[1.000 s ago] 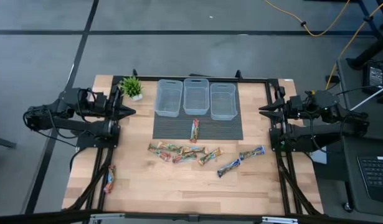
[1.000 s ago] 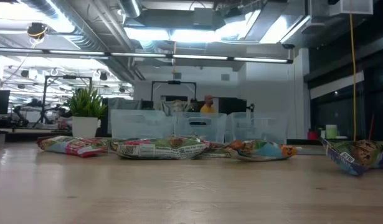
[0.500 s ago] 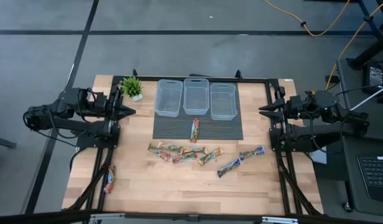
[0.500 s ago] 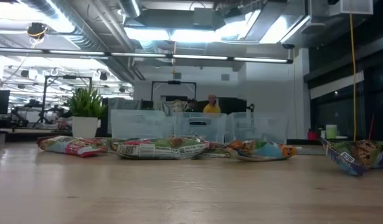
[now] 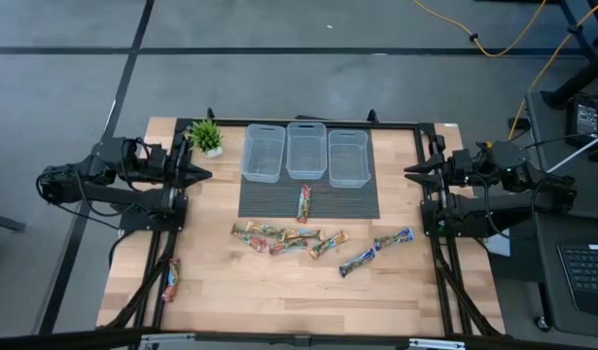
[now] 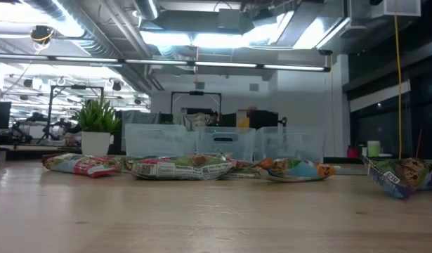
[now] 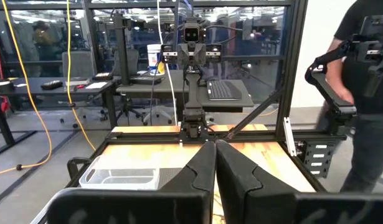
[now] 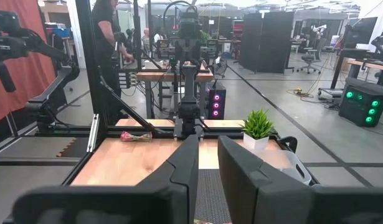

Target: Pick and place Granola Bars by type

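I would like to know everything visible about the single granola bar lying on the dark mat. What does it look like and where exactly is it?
The slim granola bar in a shiny red-orange wrapper lies flat and alone on the dark ribbed mat, its long side pointing toward the middle clear plastic rectangular bin, just in front of that bin without visibly touching it. The wrapper looks crinkly, with some lighter print. It lies apart from the cluster of other bars on the bare wooden table. No gripper touches it.

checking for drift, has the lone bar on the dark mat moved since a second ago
No. The granola bar lies in the same spot on the dark mat, just below the middle bin, as it did earlier.
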### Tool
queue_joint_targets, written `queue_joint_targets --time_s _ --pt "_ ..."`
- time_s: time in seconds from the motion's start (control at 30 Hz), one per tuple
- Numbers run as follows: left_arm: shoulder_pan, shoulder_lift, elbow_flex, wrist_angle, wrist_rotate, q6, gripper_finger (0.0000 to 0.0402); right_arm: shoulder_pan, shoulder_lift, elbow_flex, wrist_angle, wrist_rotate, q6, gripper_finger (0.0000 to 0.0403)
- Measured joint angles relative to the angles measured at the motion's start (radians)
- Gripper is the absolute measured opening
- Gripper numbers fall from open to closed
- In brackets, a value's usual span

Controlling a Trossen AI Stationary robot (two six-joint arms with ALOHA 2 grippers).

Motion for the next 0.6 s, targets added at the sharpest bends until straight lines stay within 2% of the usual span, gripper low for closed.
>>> queue_joint_targets --time_s 0.6 --pt "0.0 0.0 0.0 0.0 0.0 0.0 0.0006 0.0 0.0 0.0 0.0 0.0 0.001 0.0066"
